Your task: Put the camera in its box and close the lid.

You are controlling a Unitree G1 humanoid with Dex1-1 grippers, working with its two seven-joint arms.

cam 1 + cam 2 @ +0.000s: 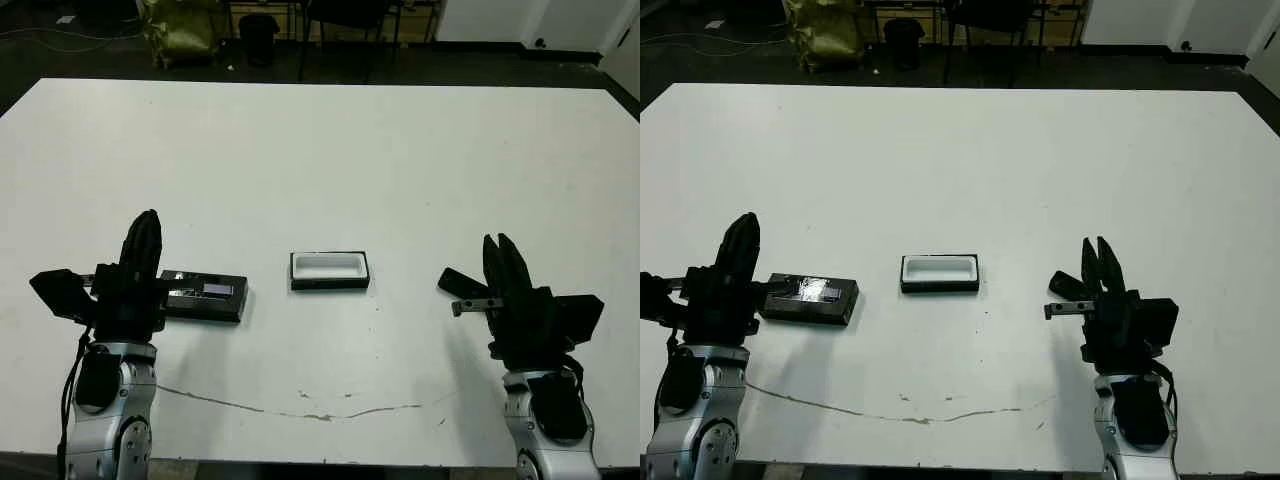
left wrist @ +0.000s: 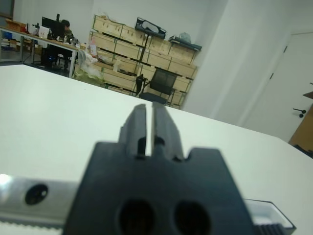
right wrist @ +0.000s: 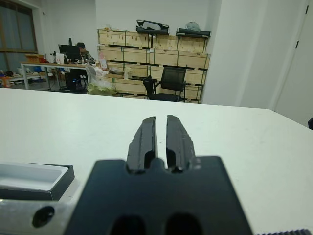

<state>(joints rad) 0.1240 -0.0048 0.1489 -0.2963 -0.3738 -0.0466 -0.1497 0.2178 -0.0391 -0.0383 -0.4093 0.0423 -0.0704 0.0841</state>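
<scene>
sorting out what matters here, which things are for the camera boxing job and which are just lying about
For the job: box, lid, camera beside the right claw.

Just lying about: chair, yellow bag, crates, person at a desk.

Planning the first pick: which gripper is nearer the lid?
Left. The left gripper sits right beside the lid; the right gripper is far across, beyond the box.

Two silver-grey forearms end in black blocky wrists. Each tool, left (image 1: 143, 235) and right (image 1: 503, 255), has two ribbed black fingers. A black cable runs along the left forearm (image 1: 110, 410); silver brackets flank both wrists.
</scene>
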